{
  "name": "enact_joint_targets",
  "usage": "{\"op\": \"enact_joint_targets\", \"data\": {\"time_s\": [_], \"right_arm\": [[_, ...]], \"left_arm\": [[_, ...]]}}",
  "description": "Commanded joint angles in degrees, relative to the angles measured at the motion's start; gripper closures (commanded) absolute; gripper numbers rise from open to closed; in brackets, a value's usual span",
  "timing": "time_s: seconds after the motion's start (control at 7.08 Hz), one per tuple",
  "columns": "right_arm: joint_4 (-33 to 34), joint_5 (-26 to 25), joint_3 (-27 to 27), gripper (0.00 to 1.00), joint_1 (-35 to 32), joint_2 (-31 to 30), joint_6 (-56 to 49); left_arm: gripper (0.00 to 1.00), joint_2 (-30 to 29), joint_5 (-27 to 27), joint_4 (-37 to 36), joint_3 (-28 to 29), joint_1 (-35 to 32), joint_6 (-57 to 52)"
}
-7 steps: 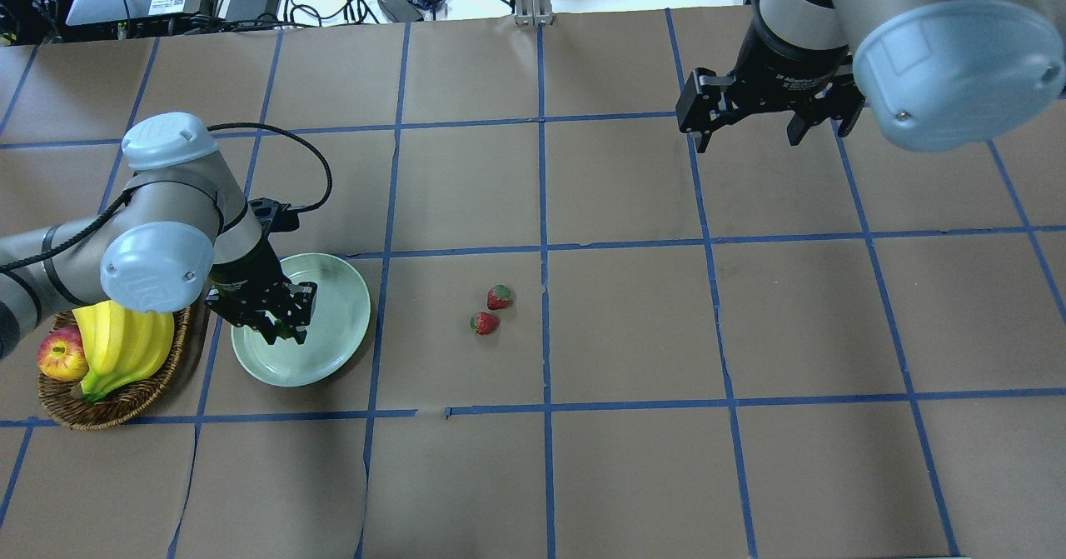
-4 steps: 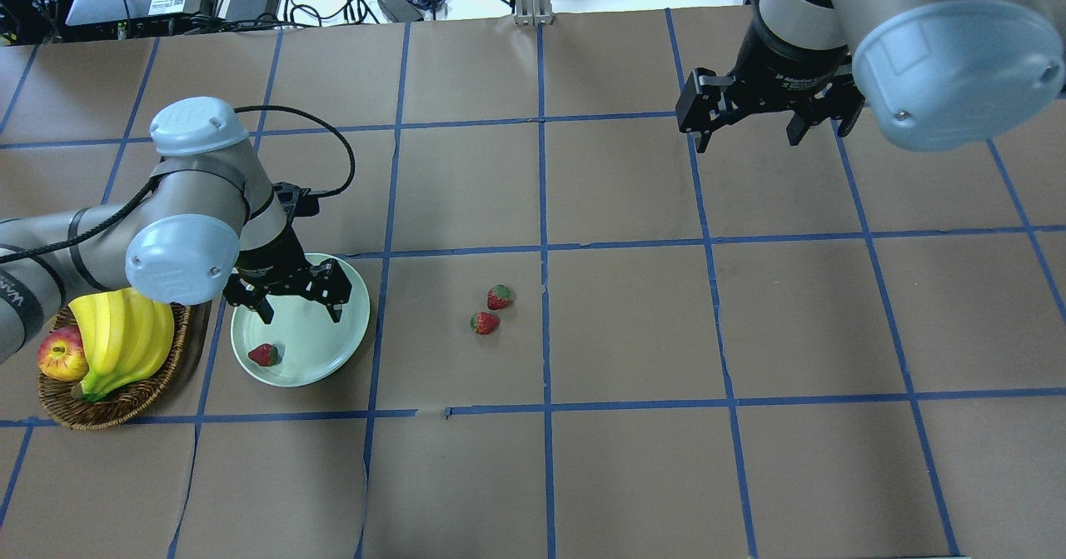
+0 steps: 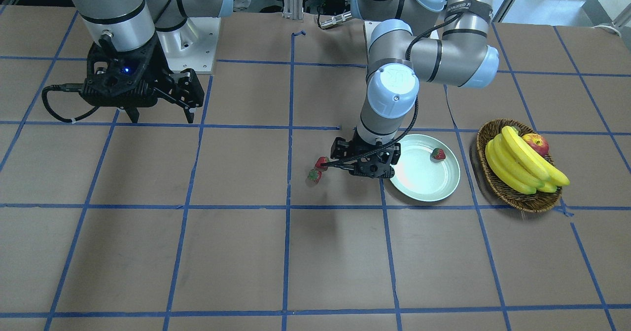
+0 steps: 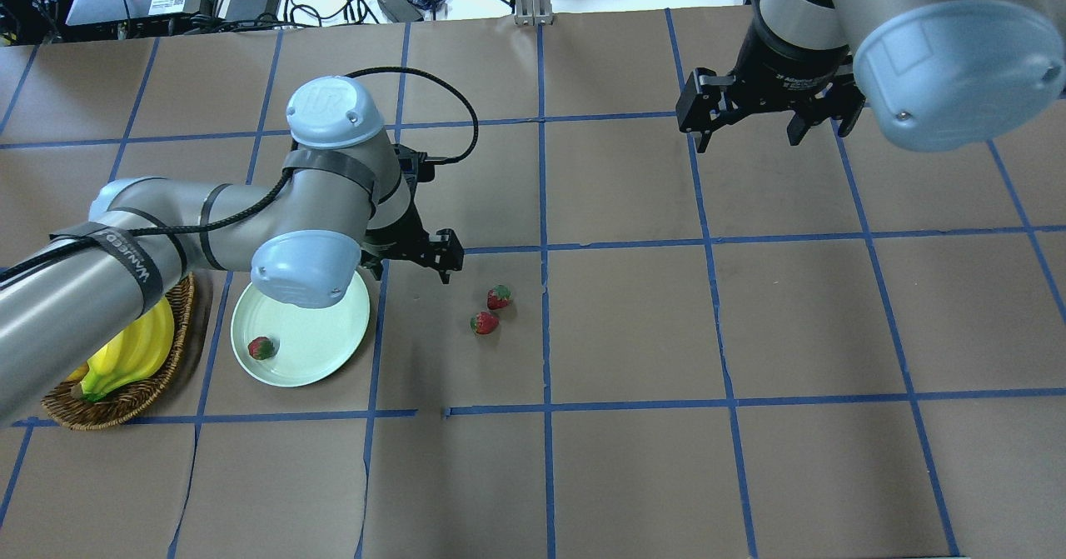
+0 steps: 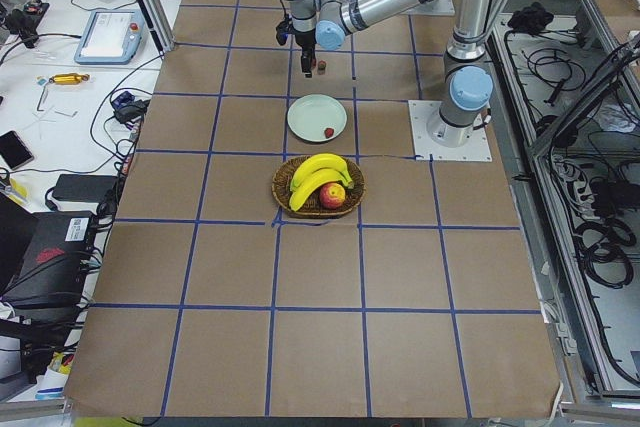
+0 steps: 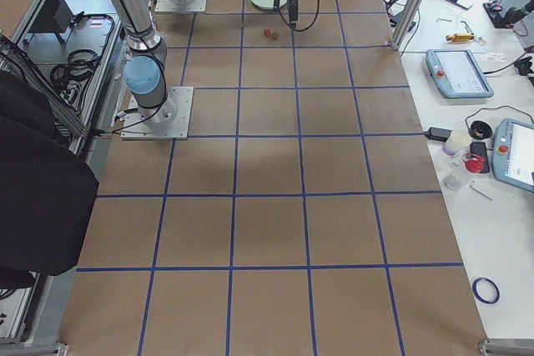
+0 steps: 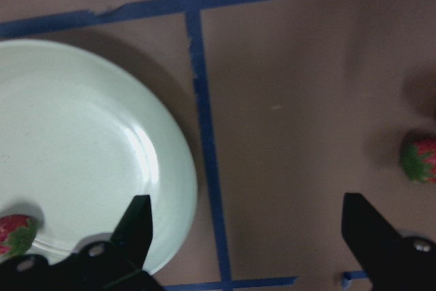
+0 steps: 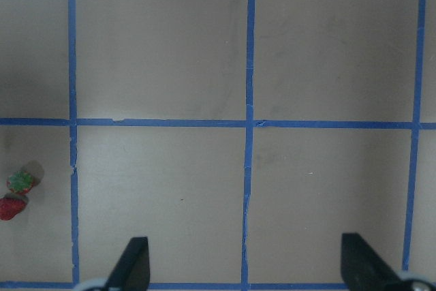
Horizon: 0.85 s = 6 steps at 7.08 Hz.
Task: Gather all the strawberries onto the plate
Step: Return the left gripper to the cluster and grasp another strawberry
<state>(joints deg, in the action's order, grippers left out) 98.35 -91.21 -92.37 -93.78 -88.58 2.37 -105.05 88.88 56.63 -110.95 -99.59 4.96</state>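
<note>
First strawberry (image 4: pixel 261 347) lay in plate (image 4: pixel 321 338), near rim toward basket (image 4: pixel 108 413). Basket sat just left of plate. Second strawberry (image 4: pixel 499 296) and third strawberry (image 4: pixel 485 322) lay just beside each other on table (image 4: pixel 633 334), right of plate.

The bench (image 4: pixel 633 326) is covered in brown paper, ruled into squares by blue tape (image 4: pixel 545 351). Directly on it lie a pale green plate (image 4: pixel 325 338) and a wicker basket (image 4: pixel 117 406) just beside it. A strawberry (image 4: pixel 499 296) and a second strawberry (image 4: pixel 485 322) lie close together near the plate.
</note>
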Motion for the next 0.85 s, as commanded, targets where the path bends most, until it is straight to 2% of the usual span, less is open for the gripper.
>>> {"op": "enact_joint_targets", "data": {"time_s": [0.0, 0.14, 0.42, 0.71], "right_arm": [[0.0, 0.07, 0.0, 0.0, 0.0, -0.01, 0.0], [0.0, 0.07, 0.0, 0.0, 0.0, -0.01, 0.0], [0.09, 0.07, 0.0, 0.0, 0.0, -0.01, 0.0], [0.0, -0.01, 0.0, 0.0, 0.0, -0.01, 0.0]], "left_arm": [[0.01, -5.32, -1.08, -6.69, 1.95, -4.28, 5.92], [0.02, -7.26, -0.64, -6.53, 3.97, -6.21, 8.64], [0.04, -9.38, -0.28, -6.44, 3.9, -8.51, 12.08], [0.13, -10.44, -0.2, -6.53, 3.2, -8.78, 11.83]]}}
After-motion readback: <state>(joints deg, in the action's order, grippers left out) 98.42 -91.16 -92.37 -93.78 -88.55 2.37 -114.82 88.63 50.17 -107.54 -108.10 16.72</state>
